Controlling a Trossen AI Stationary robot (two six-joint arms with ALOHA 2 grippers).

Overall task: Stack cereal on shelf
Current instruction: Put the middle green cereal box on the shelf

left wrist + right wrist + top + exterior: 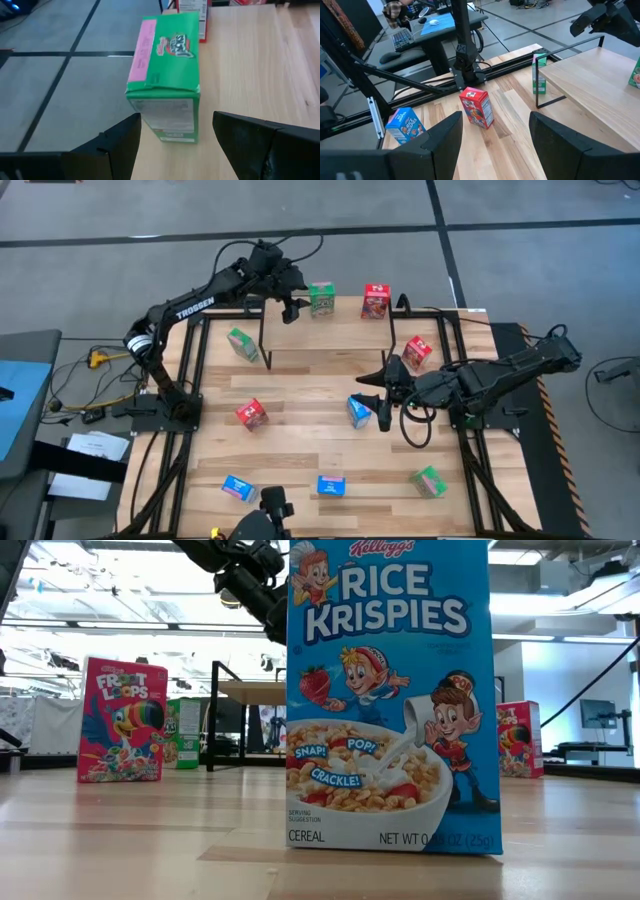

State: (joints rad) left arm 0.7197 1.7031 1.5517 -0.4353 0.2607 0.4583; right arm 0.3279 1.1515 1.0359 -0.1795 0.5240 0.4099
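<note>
From above, the shelf (325, 335) carries a green box (321, 298) and a red box (375, 302) along its far edge. The left gripper (290, 308) hovers just beside the green box, on the shelf's far left part. The right gripper (383, 402) waits off the shelf's near right corner, next to a blue box (359, 411). Other boxes lie scattered on the table (300, 455) around the shelf.

The low view is mostly filled by a blue Rice Krispies box (388, 700); the shelf shows small behind it.

In the left wrist view, the left gripper's fingers (117, 145) stand wide apart, empty, with the green box upright just beyond them. The box sits close to the shelf's far edge, so a nudge from a finger during withdrawal would likely tip it off.

In the right wrist view, the right gripper's fingers (435, 140) are spread wide and hold nothing. A red box (476, 107) and a blue box (403, 125) stand ahead of the shelf's leg (538, 90), which could obstruct reaching.
</note>
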